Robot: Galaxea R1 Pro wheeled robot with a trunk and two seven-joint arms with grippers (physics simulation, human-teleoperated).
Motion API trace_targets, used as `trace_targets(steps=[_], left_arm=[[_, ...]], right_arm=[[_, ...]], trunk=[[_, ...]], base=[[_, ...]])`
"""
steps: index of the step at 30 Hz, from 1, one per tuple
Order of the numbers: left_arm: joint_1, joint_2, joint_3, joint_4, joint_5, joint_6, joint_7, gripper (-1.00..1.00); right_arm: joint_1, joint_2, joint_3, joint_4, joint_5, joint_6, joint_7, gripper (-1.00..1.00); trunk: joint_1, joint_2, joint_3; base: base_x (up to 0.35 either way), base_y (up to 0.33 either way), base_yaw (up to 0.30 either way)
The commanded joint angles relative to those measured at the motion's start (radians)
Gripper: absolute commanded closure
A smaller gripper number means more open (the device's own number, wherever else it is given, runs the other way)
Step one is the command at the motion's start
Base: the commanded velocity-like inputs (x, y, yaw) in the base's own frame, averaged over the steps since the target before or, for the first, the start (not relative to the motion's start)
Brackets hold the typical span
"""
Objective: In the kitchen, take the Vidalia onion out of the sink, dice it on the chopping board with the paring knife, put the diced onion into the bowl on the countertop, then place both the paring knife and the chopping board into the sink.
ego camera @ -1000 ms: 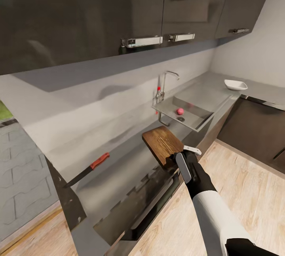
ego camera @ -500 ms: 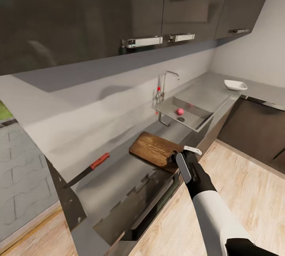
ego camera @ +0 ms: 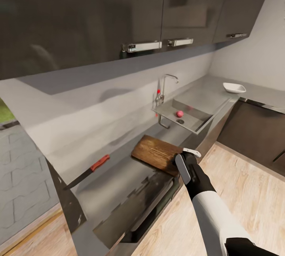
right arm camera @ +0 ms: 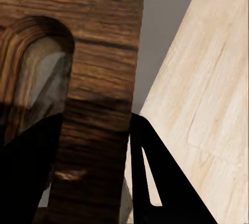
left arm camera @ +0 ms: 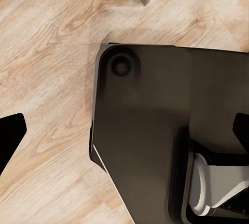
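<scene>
One set of jaws, the right gripper's [ego camera: 179,160], grips the chopping board [ego camera: 156,154] at the desk's front edge; left jaws' state unclear; next, fetch the Vidalia onion [ego camera: 179,113] from the sink [ego camera: 198,123]

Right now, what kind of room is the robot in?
A kitchen, it looks like. There is a sink with a curved tap set in a long countertop, dark cupboards above, and a chopping board lying on it.

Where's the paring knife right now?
In the head view the paring knife lies on the countertop, left of the chopping board, away from the sink.
</scene>
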Motion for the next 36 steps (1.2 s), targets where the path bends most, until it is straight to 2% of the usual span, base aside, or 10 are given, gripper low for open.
trace_targets(steps=[1,10,36], left_arm=[[0.0,-0.001,0.0,0.0,0.009,-0.001,0.0,-1.0],[0.0,-0.002,0.0,0.005,0.009,-0.001,0.0,-1.0],[0.0,-0.011,0.0,0.013,0.007,-0.001,-0.001,-1.0]], right_arm=[[-0.001,0.001,-0.001,-0.001,-0.022,-0.004,-0.008,1.0],[-0.001,0.001,-0.001,-0.002,-0.024,-0.004,-0.008,1.0],[-0.001,0.001,0.001,-0.002,-0.026,-0.004,-0.008,1.0]], trunk=[[0.001,-0.002,0.0],[0.001,-0.002,0.013],[0.001,-0.002,0.04]], base=[[0.0,-0.027,0.0],[-0.058,-0.233,0.092],[-0.005,-0.282,0.235]])
